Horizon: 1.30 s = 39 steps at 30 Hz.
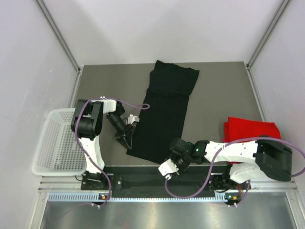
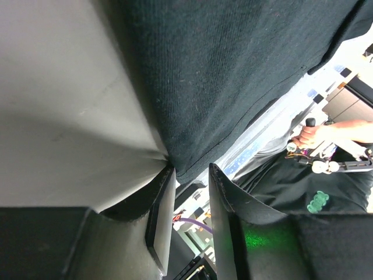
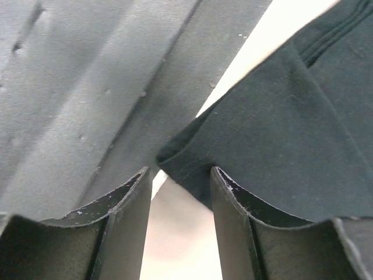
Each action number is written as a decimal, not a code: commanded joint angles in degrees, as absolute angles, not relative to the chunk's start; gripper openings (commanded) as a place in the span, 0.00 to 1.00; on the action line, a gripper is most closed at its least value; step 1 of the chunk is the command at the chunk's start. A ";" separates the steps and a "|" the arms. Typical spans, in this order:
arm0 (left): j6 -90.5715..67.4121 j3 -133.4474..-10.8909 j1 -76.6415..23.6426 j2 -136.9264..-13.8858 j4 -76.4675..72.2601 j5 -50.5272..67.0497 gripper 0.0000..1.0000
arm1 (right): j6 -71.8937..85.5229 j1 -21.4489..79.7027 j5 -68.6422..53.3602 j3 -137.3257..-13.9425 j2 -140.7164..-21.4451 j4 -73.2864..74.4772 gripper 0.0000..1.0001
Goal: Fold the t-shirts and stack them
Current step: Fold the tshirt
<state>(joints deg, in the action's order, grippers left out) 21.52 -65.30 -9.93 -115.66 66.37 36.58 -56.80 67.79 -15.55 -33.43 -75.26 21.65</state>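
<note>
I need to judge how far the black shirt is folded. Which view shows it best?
The top external view: the whole black t-shirt lies there as a long narrow strip on the table. The left wrist view shows only a hem corner close up, the right wrist view only another corner.

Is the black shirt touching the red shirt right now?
Apart. The top view shows bare table between the black shirt and the red shirt.

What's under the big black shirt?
Only the grey table shows around the black shirt. The shirt lies flat on it; anything beneath the cloth is covered and cannot be seen.
</note>
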 commanded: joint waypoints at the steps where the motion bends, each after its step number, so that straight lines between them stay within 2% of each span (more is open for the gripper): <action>1: 22.59 -64.42 -10.28 -114.70 62.75 33.67 0.35 | -56.08 68.91 -14.68 -34.37 -74.97 17.76 0.45; 7: 22.76 -64.25 -10.28 -114.96 62.84 33.66 0.28 | -56.07 69.26 -15.64 -35.42 -77.08 18.37 0.44; 8: 22.94 -64.25 -10.28 -115.05 62.93 33.75 0.24 | -56.07 69.52 -15.91 -35.85 -77.34 18.98 0.41; 13: 23.47 -64.25 -10.28 -115.57 63.19 34.54 0.16 | -55.99 70.14 -16.79 -36.65 -78.49 20.83 0.36; 17: 23.73 -63.90 -10.28 -115.75 62.84 35.07 0.10 | -55.20 70.14 -16.70 -36.91 -79.01 20.57 0.21; 19: 23.99 -63.72 -10.20 -115.75 62.75 35.33 0.01 | -54.67 70.14 -16.26 -36.91 -79.10 19.87 0.13; 20: 23.99 -63.72 -10.28 -115.66 62.84 35.42 0.00 | -54.49 70.14 -15.91 -37.26 -79.10 19.95 0.04; 21: 24.26 -63.72 -10.28 -115.40 63.02 35.85 0.00 | -54.32 70.14 -14.95 -37.35 -78.84 19.86 0.00; 25: 25.58 -64.95 -10.28 -113.47 64.42 38.32 0.00 | -53.44 68.47 -11.52 -37.00 -76.47 18.55 0.00; 28: 24.96 -68.19 -10.28 -110.66 65.65 39.20 0.00 | -53.00 63.56 -11.07 -37.35 -73.57 18.98 0.00; 32: 24.79 -76.35 -10.28 -109.60 68.29 38.50 0.00 | -52.82 55.48 -11.25 -39.37 -70.23 21.00 0.00; 39: 23.73 -90.25 -11.07 -114.07 72.24 38.32 0.00 | -53.08 47.91 -10.72 -41.83 -69.87 19.43 0.00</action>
<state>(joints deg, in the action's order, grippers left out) 23.64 -84.79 -10.63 -113.12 68.77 37.04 -53.34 50.54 -11.07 -39.00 -69.91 20.84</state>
